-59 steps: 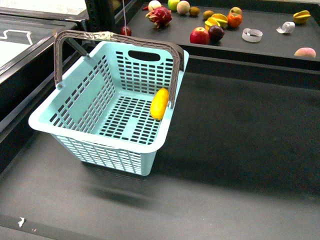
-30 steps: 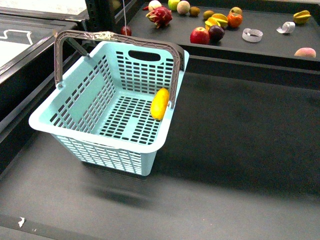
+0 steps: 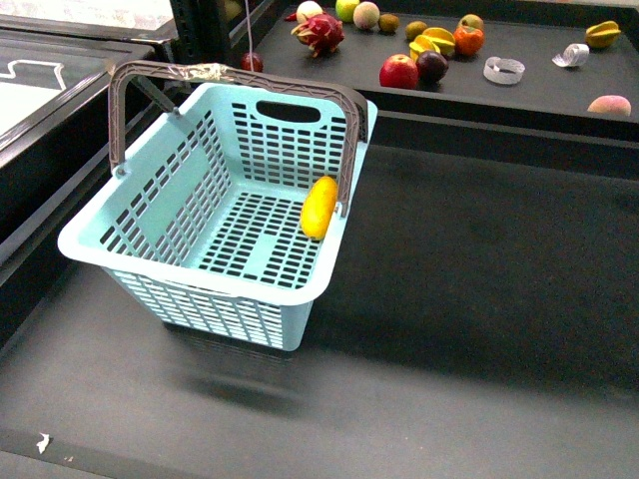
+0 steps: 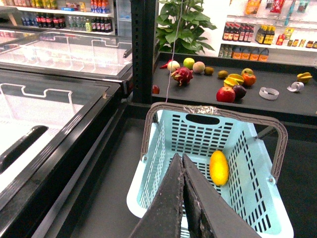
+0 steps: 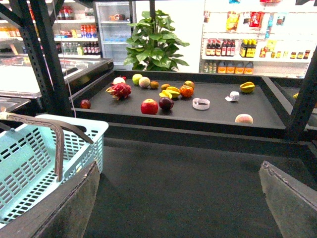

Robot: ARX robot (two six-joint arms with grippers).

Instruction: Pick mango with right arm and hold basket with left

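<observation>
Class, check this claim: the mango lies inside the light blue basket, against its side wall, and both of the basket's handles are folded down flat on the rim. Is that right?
Not quite. The mango does lie inside the light blue basket, against its side wall, but the handles are not folded down. They stand raised above the rim, meeting over the basket, as the front view shows.
</observation>
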